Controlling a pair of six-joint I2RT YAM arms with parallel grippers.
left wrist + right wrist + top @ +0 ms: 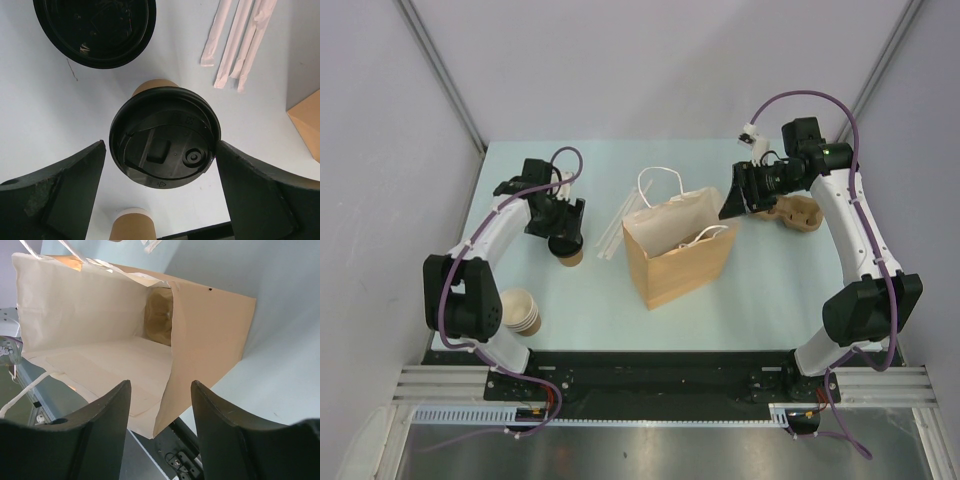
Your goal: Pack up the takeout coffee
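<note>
Near edge, 8 o'clock: stack of bare cups, ignore. Further out, 9 o'clock: left gripper hanging straight over cup. Fingers spread near full width, holding nothing, one at 9 and one at 3 o'clock of lid, gap showing on 9 o'clock side only. Cup upright on table, axis vertical, lid on, nearly centred between fingers. Needs only a drop and a close, by my read. Centre: bag, mouth open, at 3 o'clock from cup, well apart. Left arm clearly nearer cup. Far right, 2 o'clock: right gripper at bag mouth, fingers part open, bag wall edge in line between them, nothing clamped as far as visible.
</note>
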